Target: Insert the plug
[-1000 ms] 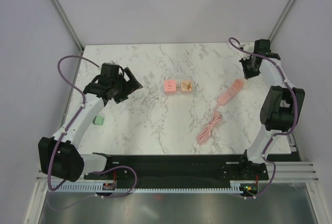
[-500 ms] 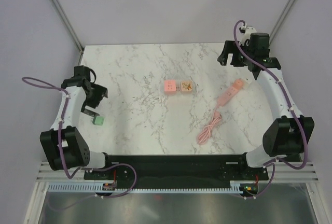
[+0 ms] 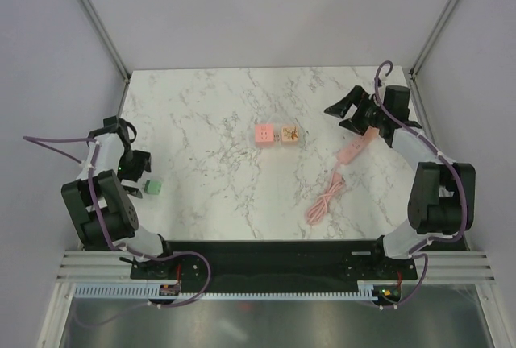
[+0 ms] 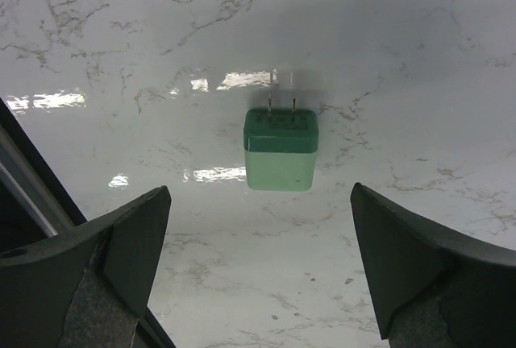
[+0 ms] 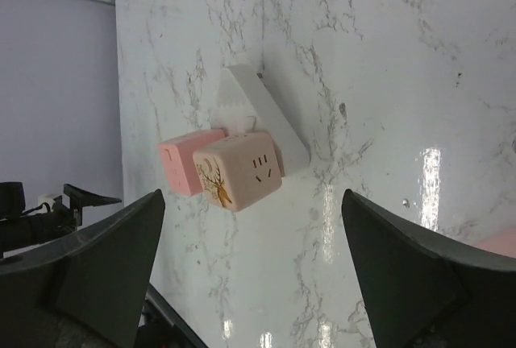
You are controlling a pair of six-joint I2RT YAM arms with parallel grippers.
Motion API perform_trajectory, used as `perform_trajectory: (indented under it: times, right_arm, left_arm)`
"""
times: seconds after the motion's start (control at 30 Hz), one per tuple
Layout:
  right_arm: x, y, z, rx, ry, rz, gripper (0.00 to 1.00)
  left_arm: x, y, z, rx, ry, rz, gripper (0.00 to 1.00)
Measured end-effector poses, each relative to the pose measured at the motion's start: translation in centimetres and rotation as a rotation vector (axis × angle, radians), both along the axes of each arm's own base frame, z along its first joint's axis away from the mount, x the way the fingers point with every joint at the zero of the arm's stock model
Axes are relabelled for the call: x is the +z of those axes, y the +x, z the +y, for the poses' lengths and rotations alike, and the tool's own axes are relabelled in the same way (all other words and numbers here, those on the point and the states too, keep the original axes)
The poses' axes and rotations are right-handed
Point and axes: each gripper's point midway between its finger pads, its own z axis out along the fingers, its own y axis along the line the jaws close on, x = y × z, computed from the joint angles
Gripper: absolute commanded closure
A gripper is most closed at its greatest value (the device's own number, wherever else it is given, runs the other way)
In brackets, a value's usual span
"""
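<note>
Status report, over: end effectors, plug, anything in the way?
Left end effector open, right end effector open, both empty. Green plug lying on table, untouched. Nothing blocking it.

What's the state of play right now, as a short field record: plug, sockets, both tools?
plug: green plug, flat on the table, prongs away from left tool, unheld
sockets: pink cube and beige cube side by side, mid-table
strip: pink power strip, right side, cable coiled
left tool: open, plug ahead, not touching
right tool: open, empty, facing the cubes
</note>
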Motion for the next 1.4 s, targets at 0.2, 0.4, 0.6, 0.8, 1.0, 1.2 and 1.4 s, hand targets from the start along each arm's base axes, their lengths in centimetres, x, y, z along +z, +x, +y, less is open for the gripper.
perform_trajectory:
  times: [0.2, 0.4, 0.6, 0.8, 1.0, 1.2, 1.4]
  right_arm:
    - [4.3, 0.1, -0.2, 0.012, -0.1, -0.125, 0.02]
    - [7.1, 0.2, -0.9, -0.003, -0.161, -0.208, 0.02]
    - [6.4, -0.3, -0.4, 0.013, -0.186, -0.189, 0.02]
    - [4.9, -0.8, 4.1, 0.096, -0.215, -0.159, 0.02]
    - [5.5, -4.9, 14.2, 0.26, -0.201, -0.215, 0.02]
    - [7.2, -7.9, 20.0, 0.323, -0.156, -0.277, 0.04]
    - [8.3, -9.1, 23.0, 0.317, -0.12, -0.324, 0.15]
  left_arm:
    - [-3.1, -0.2, -0.5, 0.009, -0.043, 0.05, 0.08]
    - [-5.5, -0.2, -0.8, 0.009, -0.079, 0.102, 0.17]
    - [-5.8, 1.1, -1.0, -0.001, -0.099, 0.061, 0.87]
    - [-5.5, 1.6, -2.4, -0.048, -0.162, 0.035, 0.98]
    - [-0.9, 5.4, -9.3, -0.238, -0.292, -0.147, 0.98]
    - [8.9, 10.6, -20.7, -0.555, -0.413, -0.43, 0.98]
    - [15.3, 9.6, -27.3, -0.683, -0.512, -0.61, 0.98]
